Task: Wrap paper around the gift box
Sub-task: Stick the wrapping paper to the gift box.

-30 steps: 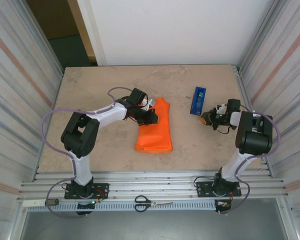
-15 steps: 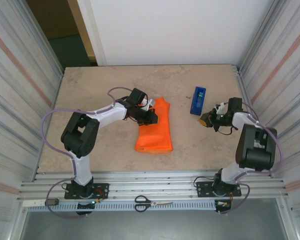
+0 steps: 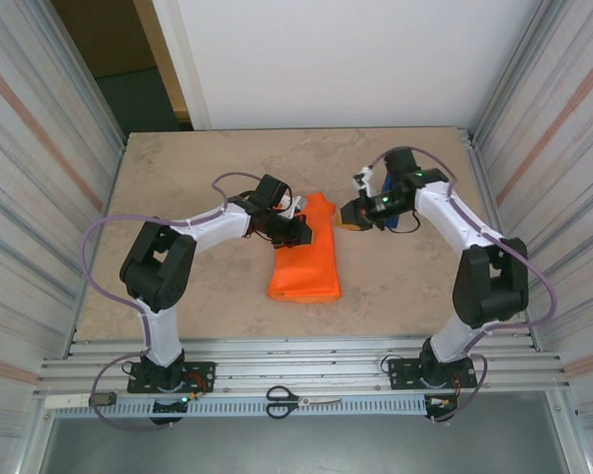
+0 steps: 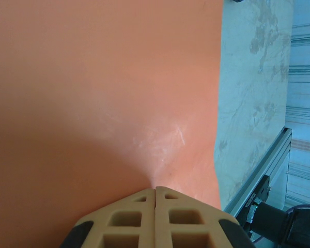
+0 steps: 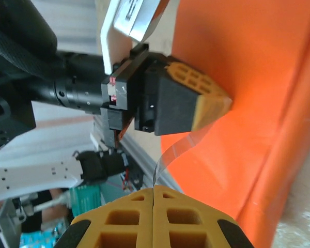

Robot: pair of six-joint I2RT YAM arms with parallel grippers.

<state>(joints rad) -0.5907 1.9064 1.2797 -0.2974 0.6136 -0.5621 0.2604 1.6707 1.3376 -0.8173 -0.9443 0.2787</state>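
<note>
Paper [image 3: 306, 269], one smooth orange folded sheet, lies under the closed left gripper [image 4: 155, 189]; right gripper [image 5: 154, 189] pinches one thin clear tape strip [image 5: 168, 152].

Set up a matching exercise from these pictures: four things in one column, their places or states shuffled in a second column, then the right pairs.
Things
1. paper
2. scissors
3. left gripper
4. tape strip

Places or states
A. on the metal rail at the near edge of the table
B. shut, tips resting on an orange surface
C. pinched in the shut right gripper
D. folded into a bundle mid-table

Pairs: 1-D, 2-A, 3-B, 4-C
</note>
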